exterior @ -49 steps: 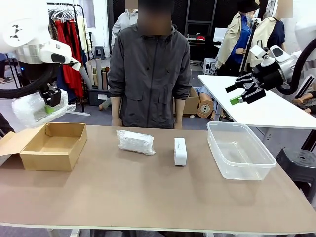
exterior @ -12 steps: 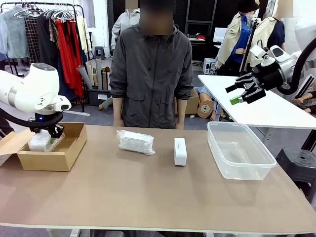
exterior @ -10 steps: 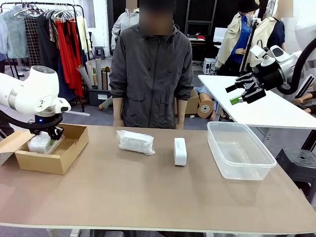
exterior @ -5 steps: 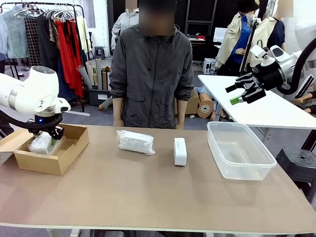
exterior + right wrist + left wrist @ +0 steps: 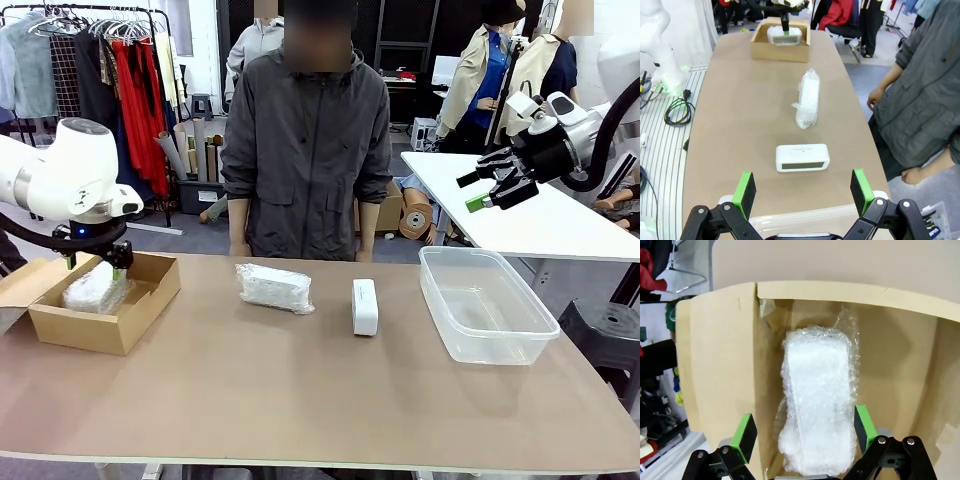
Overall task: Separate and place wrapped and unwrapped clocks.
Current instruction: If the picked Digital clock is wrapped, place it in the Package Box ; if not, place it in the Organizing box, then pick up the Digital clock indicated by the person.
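One bubble-wrapped clock (image 5: pixel 93 291) (image 5: pixel 816 400) lies inside the cardboard box (image 5: pixel 140 305) at the table's left. My left gripper (image 5: pixel 96 258) (image 5: pixel 804 432) hovers just above it, open, its green pads (image 5: pixel 745 437) apart on either side of the bundle and not touching it. A second wrapped clock (image 5: pixel 274 287) (image 5: pixel 807 98) lies on the table in front of the person. To its right stands the bare white clock (image 5: pixel 365 306) (image 5: pixel 802 157). My right gripper (image 5: pixel 487 187) (image 5: pixel 803 192) hangs open high above the right end of the table, holding nothing.
A clear plastic tub (image 5: pixel 487 305) stands on the table's right part. A person in a grey jacket (image 5: pixel 305 140) stands at the far edge, hands down. The box's flap (image 5: pixel 22 283) is folded out to the left. A white table (image 5: pixel 530 215) stands behind on the right.
My left gripper has opened and let go of the wrapped clock in the box, then risen a little. The right arm has not moved.
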You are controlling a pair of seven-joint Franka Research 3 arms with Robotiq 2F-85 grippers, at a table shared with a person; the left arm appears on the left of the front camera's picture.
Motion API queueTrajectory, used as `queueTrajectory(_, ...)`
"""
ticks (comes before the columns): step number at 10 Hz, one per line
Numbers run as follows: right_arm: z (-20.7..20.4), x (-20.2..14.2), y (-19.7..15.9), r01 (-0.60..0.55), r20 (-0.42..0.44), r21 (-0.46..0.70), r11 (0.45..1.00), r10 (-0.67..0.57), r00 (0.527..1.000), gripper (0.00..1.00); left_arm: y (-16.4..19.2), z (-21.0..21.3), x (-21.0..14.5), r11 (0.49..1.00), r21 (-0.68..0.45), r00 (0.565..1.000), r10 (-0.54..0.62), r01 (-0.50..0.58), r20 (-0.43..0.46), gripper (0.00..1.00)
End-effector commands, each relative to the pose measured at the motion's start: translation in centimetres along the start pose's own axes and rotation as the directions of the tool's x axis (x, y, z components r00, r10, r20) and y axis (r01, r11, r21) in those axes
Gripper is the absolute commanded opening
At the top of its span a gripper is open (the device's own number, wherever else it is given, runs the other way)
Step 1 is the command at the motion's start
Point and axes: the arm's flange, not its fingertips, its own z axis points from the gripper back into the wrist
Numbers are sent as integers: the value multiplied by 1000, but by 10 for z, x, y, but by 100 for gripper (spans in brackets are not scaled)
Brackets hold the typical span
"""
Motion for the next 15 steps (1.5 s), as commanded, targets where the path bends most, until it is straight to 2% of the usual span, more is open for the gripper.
queueTrajectory(1,0,2,2,-3,2,0,1000,3,1000,100,-2,18,-5,1000,-28,1000,9,-9,-10,100)
queueTrajectory(5,0,2,2,-3,2,0,1000,3,1000,100,-9,43,-7,997,-77,1000,13,-13,-8,100)
queueTrajectory(6,0,2,2,-3,2,0,1000,3,1000,100,-8,34,-2,1000,-24,1000,9,-8,8,100)
queueTrajectory(14,0,2,2,-3,2,0,1000,3,1000,100,-10,34,-3,999,-36,1000,8,-8,-3,100)
queueTrajectory(15,0,2,2,-3,2,0,1000,3,1000,100,-4,47,-5,993,-88,997,-74,77,39,100)
